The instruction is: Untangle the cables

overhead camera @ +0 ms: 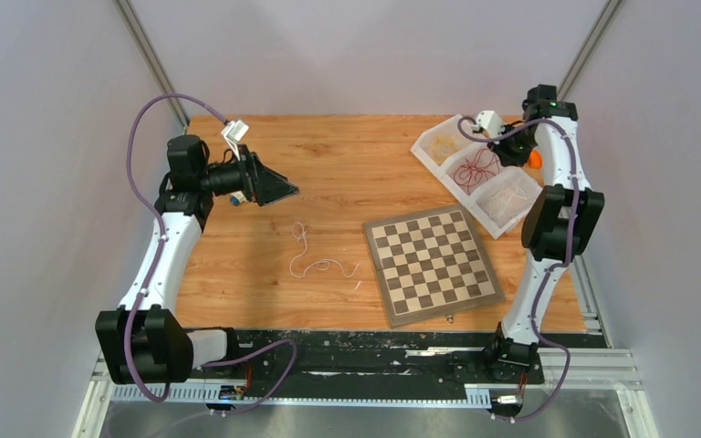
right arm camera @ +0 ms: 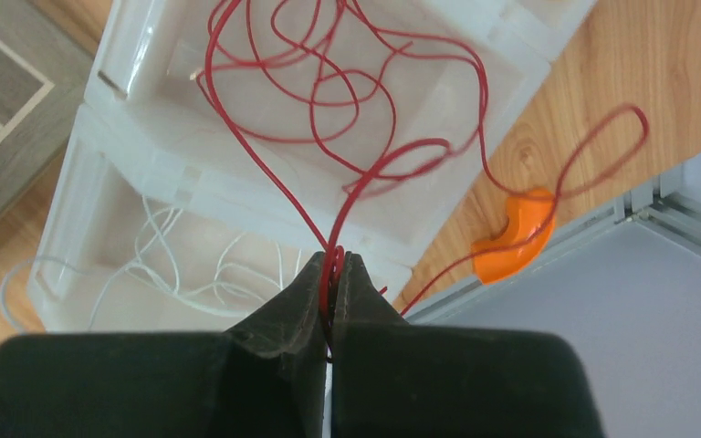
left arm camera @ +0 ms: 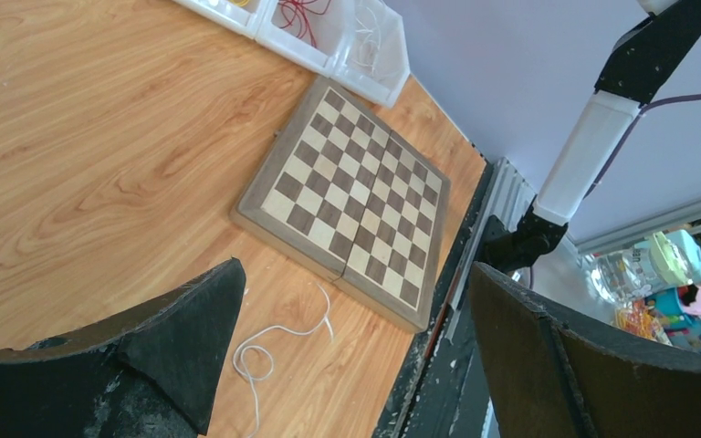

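My right gripper is shut on red cable, pinched between the fingertips above the middle compartment of a white tray; the red loops trail into that compartment. White cables lie in the near compartment, yellow-orange ones in the far one. One white cable lies loose on the table left of the chessboard; it also shows in the left wrist view. My left gripper is open and empty, held above the table's left side.
A chessboard lies at the table's front right, also in the left wrist view. An orange curved piece sits at the table edge beside the tray. The tray stands at the back right corner.
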